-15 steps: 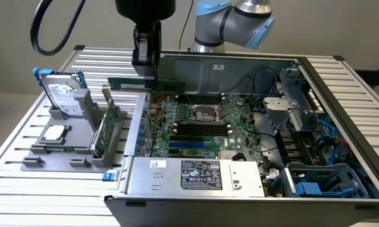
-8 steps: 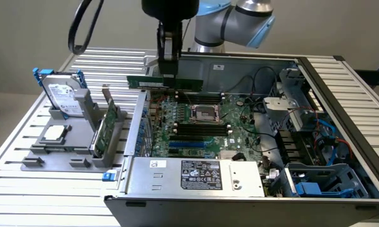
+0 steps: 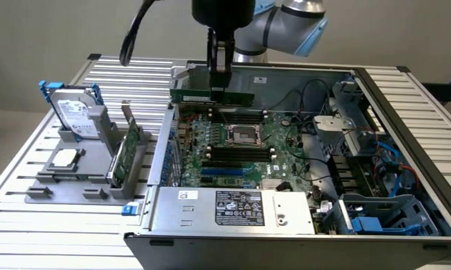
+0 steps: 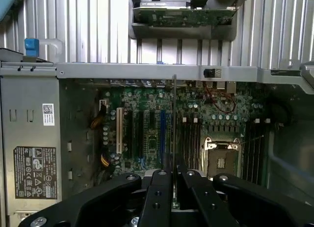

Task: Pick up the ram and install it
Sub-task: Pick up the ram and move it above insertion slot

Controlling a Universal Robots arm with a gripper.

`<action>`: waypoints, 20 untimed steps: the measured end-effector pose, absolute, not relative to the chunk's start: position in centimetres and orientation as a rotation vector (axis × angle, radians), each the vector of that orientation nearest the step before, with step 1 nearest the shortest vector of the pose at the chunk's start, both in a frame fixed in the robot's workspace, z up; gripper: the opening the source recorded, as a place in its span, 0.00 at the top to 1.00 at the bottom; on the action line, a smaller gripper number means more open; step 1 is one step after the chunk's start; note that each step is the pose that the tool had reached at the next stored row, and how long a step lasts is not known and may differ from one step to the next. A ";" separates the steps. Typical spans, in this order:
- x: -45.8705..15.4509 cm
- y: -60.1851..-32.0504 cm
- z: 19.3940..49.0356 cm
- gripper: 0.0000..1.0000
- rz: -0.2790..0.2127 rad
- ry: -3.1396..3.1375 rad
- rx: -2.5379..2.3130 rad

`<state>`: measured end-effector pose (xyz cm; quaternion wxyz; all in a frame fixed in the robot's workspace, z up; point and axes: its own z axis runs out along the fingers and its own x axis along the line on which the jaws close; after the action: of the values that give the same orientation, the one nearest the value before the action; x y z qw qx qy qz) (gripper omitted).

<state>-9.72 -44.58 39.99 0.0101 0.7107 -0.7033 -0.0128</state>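
Observation:
My gripper (image 3: 219, 84) hangs over the back of the open computer case (image 3: 405, 140), shut on the ram (image 3: 210, 97), a long thin green stick held level above the motherboard (image 3: 240, 169). In the wrist view the ram (image 4: 174, 119) appears edge-on as a thin line running out from between the black fingers (image 4: 157, 197), over the motherboard (image 4: 147, 129) near the black memory slots (image 4: 189, 143). In the exterior view, black memory slots (image 3: 240, 153) lie on either side of the processor socket (image 3: 244, 135), below the ram and apart from it.
A grey holder (image 3: 60, 185) on the slatted table, at the exterior view's left, carries a silver hard drive with blue rails (image 3: 75, 115) and a green expansion card (image 3: 128, 149). The power supply (image 3: 233, 208) fills the case's near side. Drive cages and cables (image 3: 375, 169) crowd its right.

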 end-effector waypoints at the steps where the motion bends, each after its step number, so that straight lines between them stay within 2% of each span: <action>1: -9.5 -44.3 39.8 0.86 -0.040 -2.195 2.218; 20: -3.9 -39.8 36.4 0.86 -0.040 -2.195 2.218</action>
<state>-3.93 -39.82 36.43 0.0101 0.7107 -0.7033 -0.0129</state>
